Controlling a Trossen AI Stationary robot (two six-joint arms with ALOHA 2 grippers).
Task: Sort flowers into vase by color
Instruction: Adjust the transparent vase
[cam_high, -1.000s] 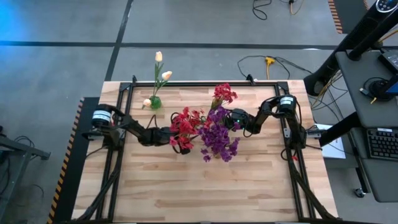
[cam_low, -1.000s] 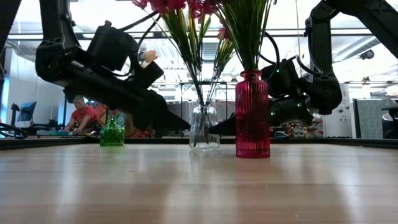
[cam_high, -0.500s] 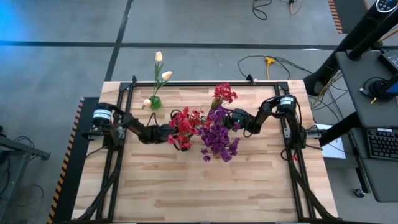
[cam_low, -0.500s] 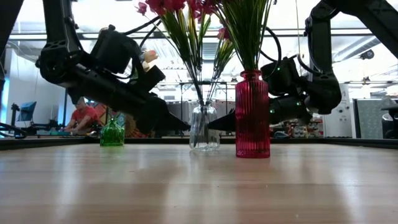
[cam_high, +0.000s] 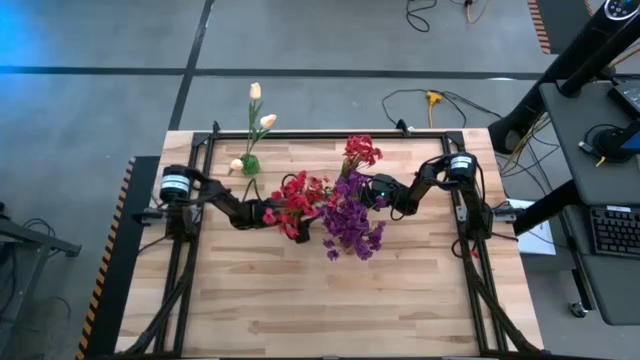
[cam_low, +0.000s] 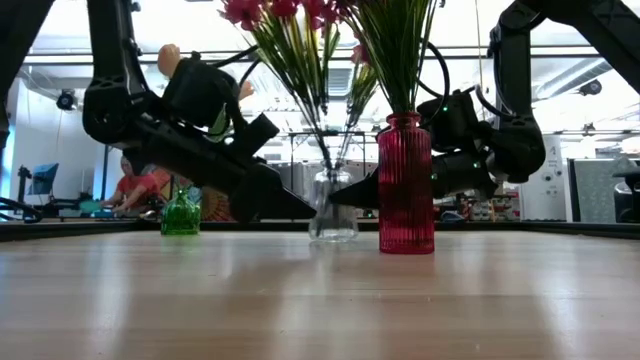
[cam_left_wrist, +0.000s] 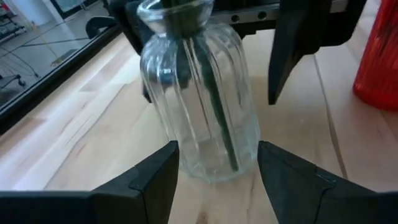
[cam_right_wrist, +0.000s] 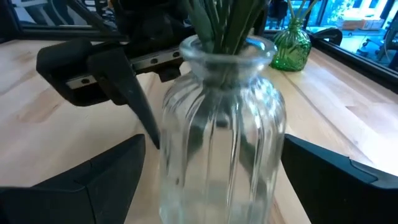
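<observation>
While the front half of the table (cam_high: 330, 300) lies bare, everything crowds the middle and the back edge. At the far left, near the back rim, a green vase (cam_high: 249, 163) holds the cream tulips (cam_high: 257, 118), whose buds lean out past the table's edge. It stands well apart from the rest.

Right of it, the left gripper (cam_left_wrist: 217, 163) reaches in low, its fingers (cam_left_wrist: 152, 177) apart and set to either side of the clear vase (cam_left_wrist: 198, 93), close against the glass; I cannot tell whether they press it. That vase holds the red flowers (cam_high: 298, 203) on green stems. From the other side the right gripper (cam_right_wrist: 211, 168) faces the same vase, jaws spread wide with a small gap on one side of the glass. The two grippers nearly meet, so little room is left between them.

Just right of the clear vase stands a red vase (cam_low: 406, 183) with the purple flowers (cam_high: 350, 226), close by the right arm.

Compared with a second ago, the left arm has pushed farther toward the clear vase, and the right jaws have opened a little wider.
</observation>
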